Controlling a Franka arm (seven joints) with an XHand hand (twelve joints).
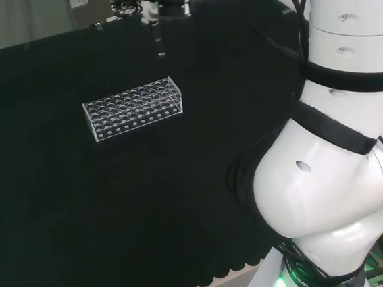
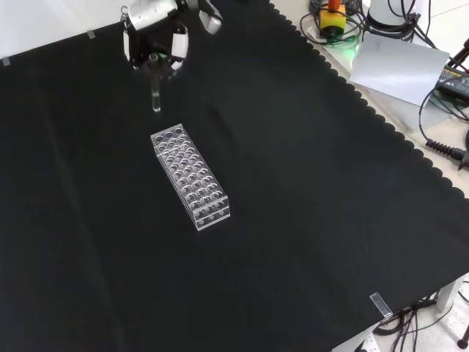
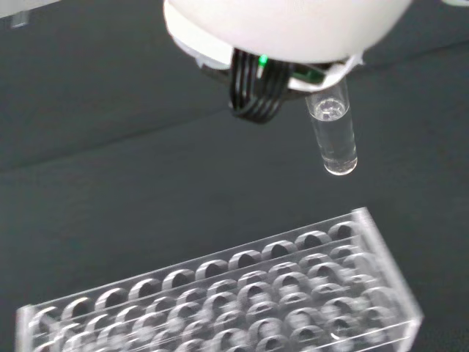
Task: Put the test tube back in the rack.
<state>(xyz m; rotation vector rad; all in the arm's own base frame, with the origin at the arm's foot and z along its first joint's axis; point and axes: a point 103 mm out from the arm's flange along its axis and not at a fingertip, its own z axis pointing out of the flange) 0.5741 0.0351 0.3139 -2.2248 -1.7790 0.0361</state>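
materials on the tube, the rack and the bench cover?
Test tube: clear and glossy, glass or plastic, can't tell which; the cloth shows through it.
Rack: clear rigid plastic by the look, with bright flat edges and rows of round holes.
Bench cover: matte black cloth with a scalloped edge.

Black cloth point(image 2: 293, 220) with scalloped edge over the bench, yellow box with red button point(image 2: 331, 16) amid cables beyond it, flat grey sheet point(image 2: 396, 67), small clear clip point(image 2: 381, 305) at near edge.
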